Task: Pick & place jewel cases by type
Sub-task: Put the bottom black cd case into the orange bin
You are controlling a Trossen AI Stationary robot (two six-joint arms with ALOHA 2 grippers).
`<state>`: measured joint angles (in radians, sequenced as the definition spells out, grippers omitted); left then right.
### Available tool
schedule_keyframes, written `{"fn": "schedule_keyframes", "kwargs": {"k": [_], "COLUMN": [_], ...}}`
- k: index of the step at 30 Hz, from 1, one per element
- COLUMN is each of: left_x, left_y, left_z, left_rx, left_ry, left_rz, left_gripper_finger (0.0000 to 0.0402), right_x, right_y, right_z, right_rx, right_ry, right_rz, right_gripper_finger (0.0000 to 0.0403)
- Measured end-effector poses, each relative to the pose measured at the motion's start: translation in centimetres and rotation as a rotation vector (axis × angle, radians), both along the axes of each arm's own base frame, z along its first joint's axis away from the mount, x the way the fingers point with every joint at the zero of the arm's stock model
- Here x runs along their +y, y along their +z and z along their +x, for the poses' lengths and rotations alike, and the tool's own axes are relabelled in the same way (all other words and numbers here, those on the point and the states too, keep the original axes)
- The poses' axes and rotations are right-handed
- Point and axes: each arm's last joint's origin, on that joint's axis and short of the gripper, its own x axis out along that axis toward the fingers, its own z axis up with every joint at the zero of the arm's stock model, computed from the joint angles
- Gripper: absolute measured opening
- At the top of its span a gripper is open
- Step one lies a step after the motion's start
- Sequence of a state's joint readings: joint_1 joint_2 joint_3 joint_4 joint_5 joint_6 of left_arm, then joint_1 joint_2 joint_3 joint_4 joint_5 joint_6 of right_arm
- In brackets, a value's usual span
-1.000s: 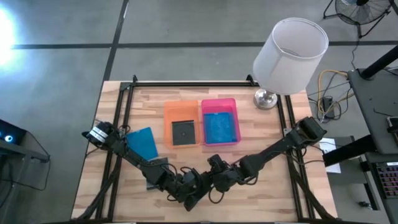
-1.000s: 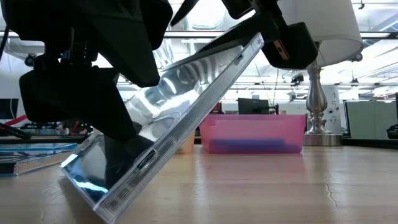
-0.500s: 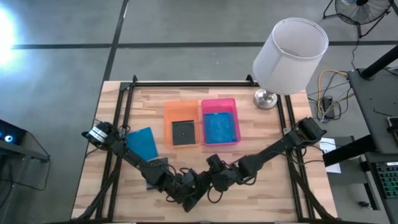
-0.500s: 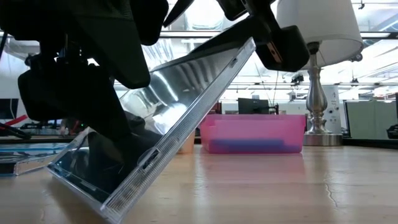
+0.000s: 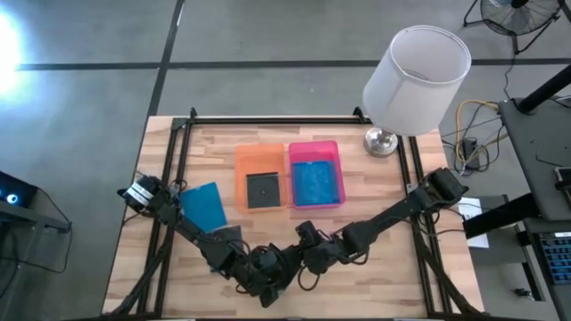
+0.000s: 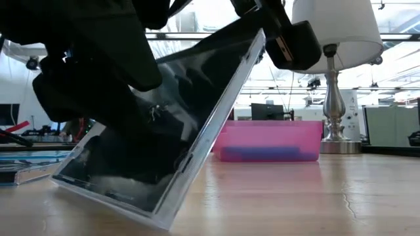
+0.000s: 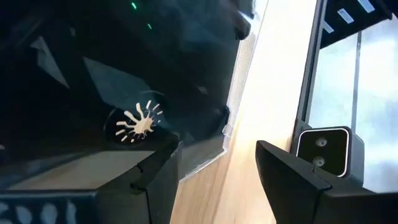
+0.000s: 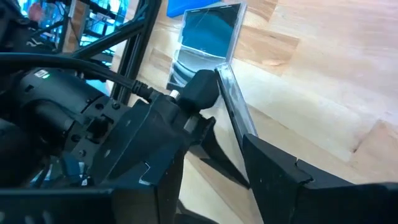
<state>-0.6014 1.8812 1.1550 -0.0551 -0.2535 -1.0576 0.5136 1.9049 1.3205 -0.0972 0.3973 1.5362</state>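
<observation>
A dark grey/clear jewel case (image 6: 164, 131) stands tilted near the table's near edge, its lower edge (image 6: 111, 200) on the wood. My right gripper (image 5: 305, 254) is shut on its raised edge. My left gripper (image 5: 260, 281) is open behind the case's broad face; the left wrist view shows the disc hub (image 7: 137, 121) just past one finger. A blue case (image 5: 203, 205) lies flat at the table's left, with a clear one (image 8: 189, 62) next to it. One dark case (image 5: 264, 189) lies in the orange tray and one blue case (image 5: 316, 183) in the pink tray. My left gripper (image 7: 217, 155) is open. One finger (image 8: 199, 87) lies against the case's broad face near its lower edge, while the other stands free over bare wood. My right gripper (image 8: 214, 149) pinches the case's raised edge (image 8: 239, 121) near a corner (image 6: 262, 36), coming slanting down from the table's right. The case is tilted, lower edge on the table.
The orange tray (image 5: 243, 160) and pink tray (image 5: 314, 147) sit side by side at the table's middle far part. A lamp (image 5: 415, 80) stands at the far right corner. Bare wood (image 5: 375, 267) lies near and right of the grippers.
The tilted case has turned about, so its dark broad face shows more in the low view. Its lower edge has swung about on the table, its near corner going toward the right, while the raised edge stayed in my right gripper. My left gripper has shifted slightly toward the table's left.
</observation>
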Motion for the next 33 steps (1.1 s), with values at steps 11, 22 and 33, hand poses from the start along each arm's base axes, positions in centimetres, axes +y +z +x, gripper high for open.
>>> {"fn": "schedule_keyframes", "kwargs": {"k": [11,22,33], "left_x": [-0.2,-0.4,-0.2], "left_y": [0.2,0.2,-0.3], "left_z": [0.1,-0.2,-0.5], "left_rx": [-0.049,-0.045,-0.055], "left_ry": [-0.085,-0.076,-0.040], "left_rz": [0.060,0.086,0.136], "left_gripper_finger": [0.0195,0.0195,0.0195], "right_x": [0.3,0.3,0.5], "right_y": [0.2,0.5,-0.4], "right_z": [-0.1,-0.2,-1.2], "right_rx": [-0.014,-0.036,-0.043], "right_ry": [0.014,-0.041,-0.358], "right_rz": [0.011,0.023,0.158], "right_gripper_finger": [0.0159,0.0159,0.0160]}}
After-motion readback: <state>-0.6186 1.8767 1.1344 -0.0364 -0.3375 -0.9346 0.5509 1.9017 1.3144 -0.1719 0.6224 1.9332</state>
